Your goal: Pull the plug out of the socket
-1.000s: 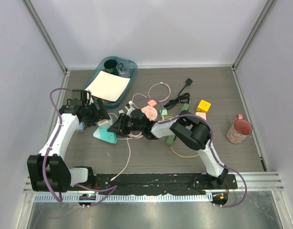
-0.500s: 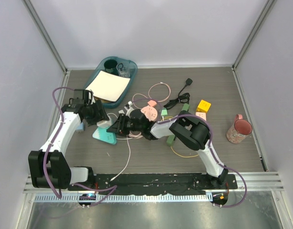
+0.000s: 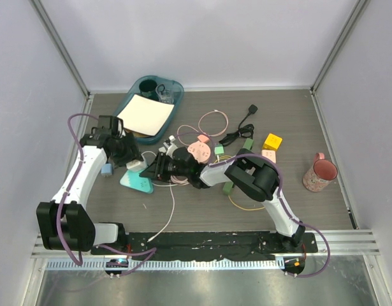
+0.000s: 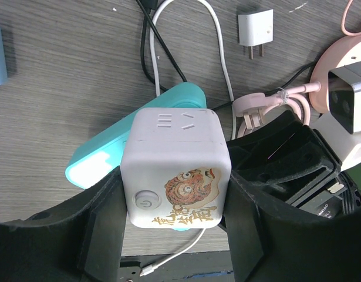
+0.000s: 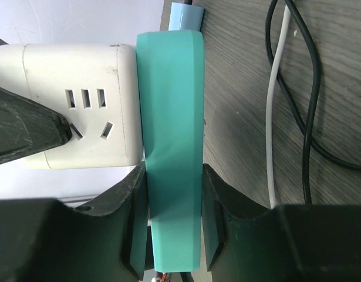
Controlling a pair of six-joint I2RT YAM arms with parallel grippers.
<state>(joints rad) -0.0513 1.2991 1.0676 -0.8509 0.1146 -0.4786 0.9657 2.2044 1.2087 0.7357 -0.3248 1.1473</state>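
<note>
Left gripper (image 4: 174, 185) clamps cube plug (image 4: 175, 147), right gripper (image 5: 173, 191) clamps teal socket (image 5: 171, 106), pair shifted leftward

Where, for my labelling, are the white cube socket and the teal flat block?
white cube socket (image 4: 177, 182), left wrist view, on its stickered face.
teal flat block (image 5: 171, 147), right wrist view, middle of its narrow side.

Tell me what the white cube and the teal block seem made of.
The white cube: seemingly moulded plastic, matte; rounded edges, crisp socket slots, printed sticker. The teal block: likely plastic too, smooth with slight sheen; uniform colour, rounded corners.
</note>
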